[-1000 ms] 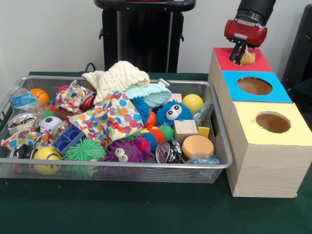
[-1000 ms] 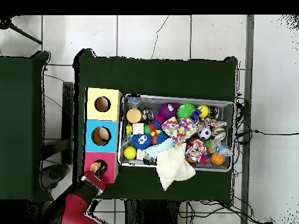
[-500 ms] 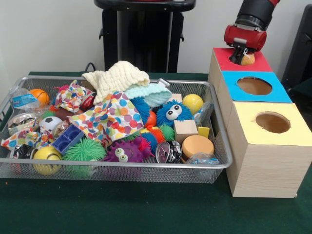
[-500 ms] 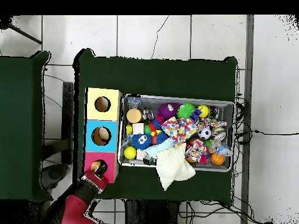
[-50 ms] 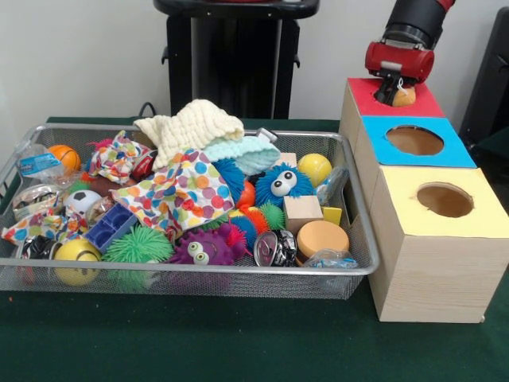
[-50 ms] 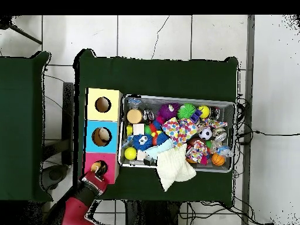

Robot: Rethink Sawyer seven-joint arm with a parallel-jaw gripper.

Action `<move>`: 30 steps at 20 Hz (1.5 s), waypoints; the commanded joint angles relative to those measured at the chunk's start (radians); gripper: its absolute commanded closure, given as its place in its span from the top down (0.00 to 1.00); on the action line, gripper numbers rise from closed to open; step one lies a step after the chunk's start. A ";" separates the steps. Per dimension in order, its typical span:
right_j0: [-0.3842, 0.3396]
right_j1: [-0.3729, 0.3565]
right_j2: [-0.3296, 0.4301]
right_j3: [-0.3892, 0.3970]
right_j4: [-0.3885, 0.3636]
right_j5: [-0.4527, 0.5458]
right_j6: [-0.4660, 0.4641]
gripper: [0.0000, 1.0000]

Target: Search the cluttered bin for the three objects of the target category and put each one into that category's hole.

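Hanging over the red box (image 5: 413, 104), gripper (image 5: 395, 95) tilted.

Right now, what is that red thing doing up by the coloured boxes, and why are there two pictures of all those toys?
The red thing is the end of a robot arm. Its grasping part, the gripper, sits over the hole in the red-topped box with a small orange ball at its tip, right at that hole. One picture is taken from across the table; the other looks straight down from above, so everything appears turned around. On the green table stands a wire bin full of toys: fuzzy monsters with googly eyes, spiky balls, a yellow ball, a wooden block and dotted cloths. Beside it stand three boxes with holes: red, blue and yellow.
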 commanded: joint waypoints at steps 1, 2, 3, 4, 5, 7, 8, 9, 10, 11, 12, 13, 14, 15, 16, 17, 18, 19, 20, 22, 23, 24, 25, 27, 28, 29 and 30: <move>0.014 0.158 0.292 0.003 -0.002 0.115 0.357 0.00; 0.011 0.160 0.295 0.004 -0.011 0.106 0.366 0.00; 0.007 0.161 0.296 0.005 -0.021 0.099 0.364 0.00; 0.002 0.157 0.297 0.007 -0.035 0.099 0.353 0.00; -0.004 0.153 0.298 0.010 -0.048 0.099 0.342 0.00; -0.028 0.145 0.308 0.017 -0.094 0.087 0.350 0.00; -0.037 0.142 0.310 0.020 -0.112 0.084 0.344 0.00; -0.044 0.139 0.313 0.024 -0.126 0.077 0.346 0.00; -0.053 0.138 0.317 0.027 -0.144 0.067 0.351 0.00; -0.061 0.137 0.320 0.028 -0.156 0.064 0.349 0.00; -0.067 0.136 0.325 0.030 -0.160 0.064 0.347 0.00; -0.074 0.135 0.329 0.033 -0.166 0.061 0.346 0.00; -0.080 0.134 0.333 0.035 -0.172 0.058 0.345 0.00; -0.086 0.133 0.337 0.037 -0.178 0.053 0.345 0.00; -0.095 0.131 0.340 0.041 -0.186 0.053 0.340 0.00; -0.106 0.126 0.344 0.045 -0.200 0.054 0.336 0.00; -0.117 0.122 0.348 0.049 -0.215 0.055 0.331 0.00; -0.138 0.114 0.356 0.056 -0.246 0.054 0.334 0.00; -0.153 0.105 0.364 0.064 -0.274 0.049 0.343 0.00; -0.189 0.098 0.381 0.076 -0.322 0.036 0.365 0.00; -0.205 0.095 0.389 0.081 -0.345 0.029 0.372 0.00; -0.228 0.093 0.399 0.087 -0.376 0.021 0.380 0.00; -0.254 0.089 0.411 0.094 -0.414 0.013 0.386 0.00; -0.311 0.084 0.436 0.108 -0.504 -0.010 0.400 0.00; -0.339 0.086 0.448 0.112 -0.549 -0.027 0.410 0.00; -0.352 0.094 0.454 0.112 -0.574 -0.045 0.417 0.00; -0.365 0.101 0.460 0.113 -0.600 -0.063 0.424 0.00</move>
